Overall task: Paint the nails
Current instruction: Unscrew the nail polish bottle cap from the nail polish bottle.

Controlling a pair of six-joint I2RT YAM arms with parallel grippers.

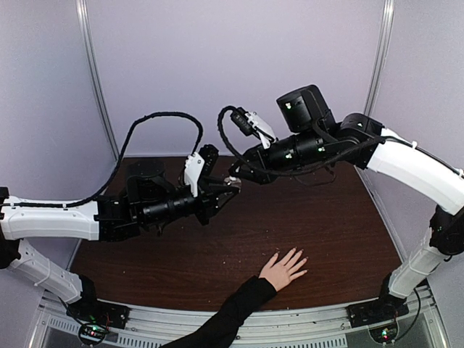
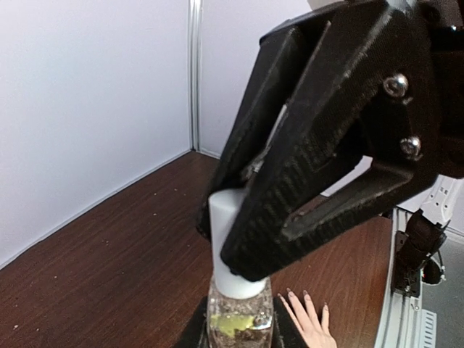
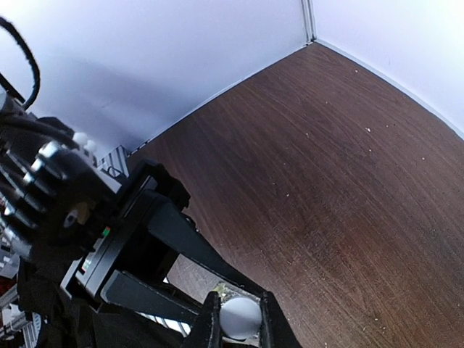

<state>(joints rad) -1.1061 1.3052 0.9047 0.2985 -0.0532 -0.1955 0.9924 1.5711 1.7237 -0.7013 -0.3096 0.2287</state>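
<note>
A small clear glass bottle [image 2: 239,319] with a white cap [image 2: 230,239] is held up above the table. My left gripper [image 2: 239,332] is shut on the glass body, a dark finger on each side. My right gripper [image 3: 241,326] is shut on the white cap [image 3: 241,317], and its big black fingers [image 2: 326,145] fill the left wrist view. In the top view the two grippers [image 1: 226,190] [image 1: 238,179] meet tip to tip over the middle of the table. A light-skinned hand [image 1: 284,270] with a black sleeve lies flat near the front edge, fingers spread, its nails [image 2: 291,293] pale and tiny.
The dark wooden table [image 1: 326,217] is walled by pale panels at the back and sides. The black sleeve [image 1: 225,319] reaches in over the front rail between the two arm bases. The left arm's fingers [image 3: 188,239] cross the lower left of the right wrist view.
</note>
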